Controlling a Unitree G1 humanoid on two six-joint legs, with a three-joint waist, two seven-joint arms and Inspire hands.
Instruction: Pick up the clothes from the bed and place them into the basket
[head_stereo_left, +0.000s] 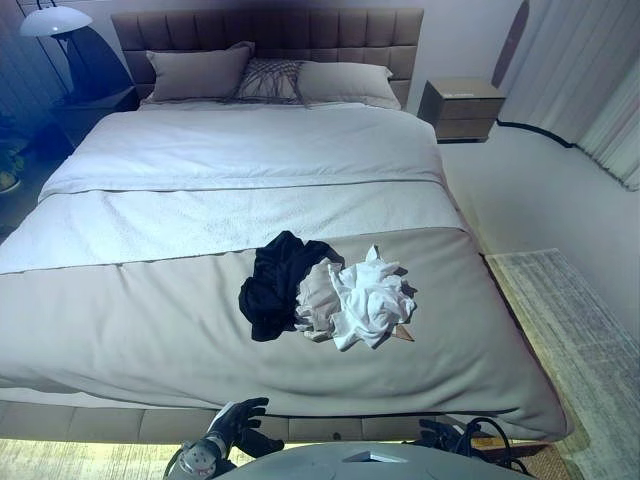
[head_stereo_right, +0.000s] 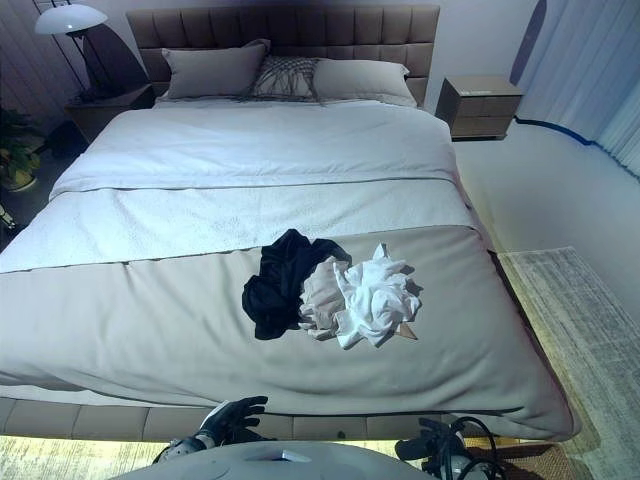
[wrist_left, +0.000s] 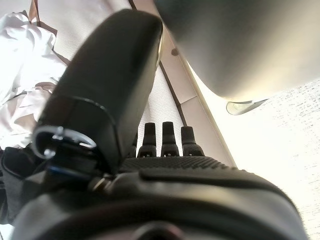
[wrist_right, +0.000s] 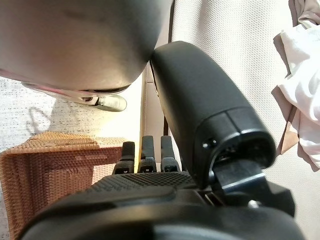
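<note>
A black garment (head_stereo_left: 270, 285), a beige garment (head_stereo_left: 318, 292) and a white garment (head_stereo_left: 370, 300) lie bunched together on the taupe cover at the foot of the bed (head_stereo_left: 150, 330). My left hand (head_stereo_left: 238, 424) is low in front of the bed's foot edge, open and empty, well short of the clothes. My right hand (head_stereo_left: 440, 434) is low to the right of it, open and empty. A woven brown basket (wrist_right: 55, 165) stands on the floor beside my right hand. The white garment also shows in the left wrist view (wrist_left: 25, 60) and the right wrist view (wrist_right: 300, 100).
Pillows (head_stereo_left: 270, 75) lean on the padded headboard. A nightstand (head_stereo_left: 462, 108) stands at the far right of the bed, and a lamp (head_stereo_left: 55, 20) at the far left. A pale rug (head_stereo_left: 570, 320) lies on the floor to the right, with curtains (head_stereo_left: 590, 80) beyond.
</note>
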